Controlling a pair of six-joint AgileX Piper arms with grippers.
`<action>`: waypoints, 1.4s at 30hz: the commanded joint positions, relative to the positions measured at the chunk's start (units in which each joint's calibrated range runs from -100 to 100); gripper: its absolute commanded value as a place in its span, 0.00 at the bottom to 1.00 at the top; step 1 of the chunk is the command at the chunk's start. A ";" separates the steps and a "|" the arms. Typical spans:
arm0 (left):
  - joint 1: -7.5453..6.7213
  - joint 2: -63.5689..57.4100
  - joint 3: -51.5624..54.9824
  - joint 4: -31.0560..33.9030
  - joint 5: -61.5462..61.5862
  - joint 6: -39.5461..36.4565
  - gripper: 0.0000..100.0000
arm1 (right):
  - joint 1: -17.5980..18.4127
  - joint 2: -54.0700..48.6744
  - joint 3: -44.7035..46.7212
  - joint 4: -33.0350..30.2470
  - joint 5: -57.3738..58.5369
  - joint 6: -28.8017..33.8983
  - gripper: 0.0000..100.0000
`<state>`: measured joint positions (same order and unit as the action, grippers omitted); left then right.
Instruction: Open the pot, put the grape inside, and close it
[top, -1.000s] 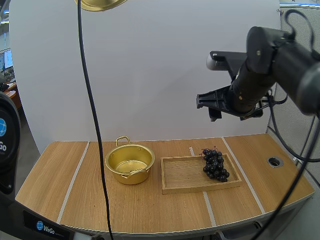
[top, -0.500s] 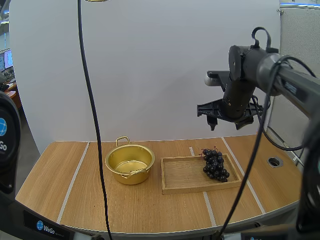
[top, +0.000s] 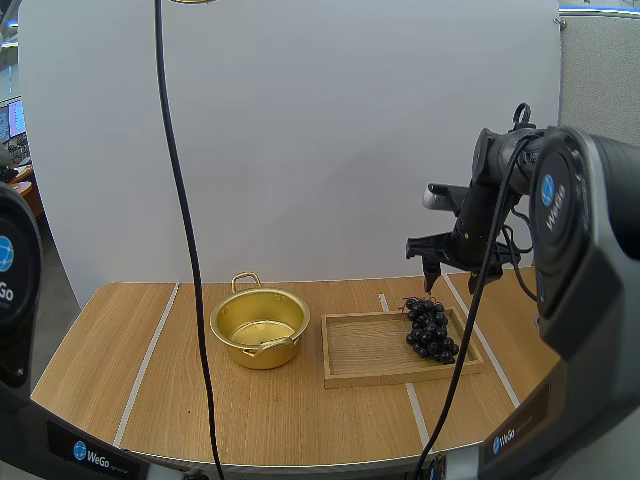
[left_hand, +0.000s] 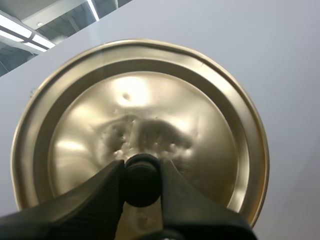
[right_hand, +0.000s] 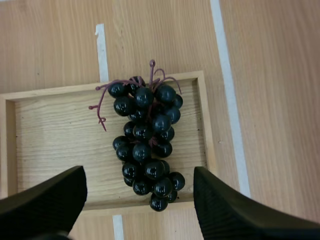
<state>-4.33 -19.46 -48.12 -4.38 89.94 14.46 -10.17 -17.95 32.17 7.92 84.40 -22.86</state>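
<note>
Right gripper (top: 448, 272), fingers spread, has dropped over the dark purple grape bunch (right_hand: 145, 140), probably to grasp it; left gripper (left_hand: 141, 169) pinches the round brass lid's (left_hand: 150, 95) black knob (left_hand: 142, 189).

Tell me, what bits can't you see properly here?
- Lid: the left gripper, pinching its knob, covers the rim behind its fingers, left wrist view.
- Tray: the open right gripper covers both near corners, right wrist view.
- Pot: its own wall hides its near inside, high view.
- Table: the right arm covers its right end, high view.

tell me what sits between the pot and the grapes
High view: only a strip of table and the bare floor of the tray lie between the pot and the grapes.
</note>
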 joint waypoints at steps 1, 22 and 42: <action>-0.18 -0.45 -0.43 0.33 -2.66 -0.13 0.00 | -0.20 1.27 -0.37 0.52 -0.08 -1.03 1.00; -0.18 -0.45 -0.43 0.33 -2.66 -0.13 0.00 | -0.20 11.00 -0.37 1.62 -4.12 -7.56 1.00; -0.18 -0.45 -0.43 0.33 -2.66 -0.13 0.00 | -0.20 18.45 -0.49 2.95 -10.91 -11.14 1.00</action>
<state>-4.33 -19.46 -48.12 -4.38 89.94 14.46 -10.17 -0.98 32.17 9.46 75.06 -32.31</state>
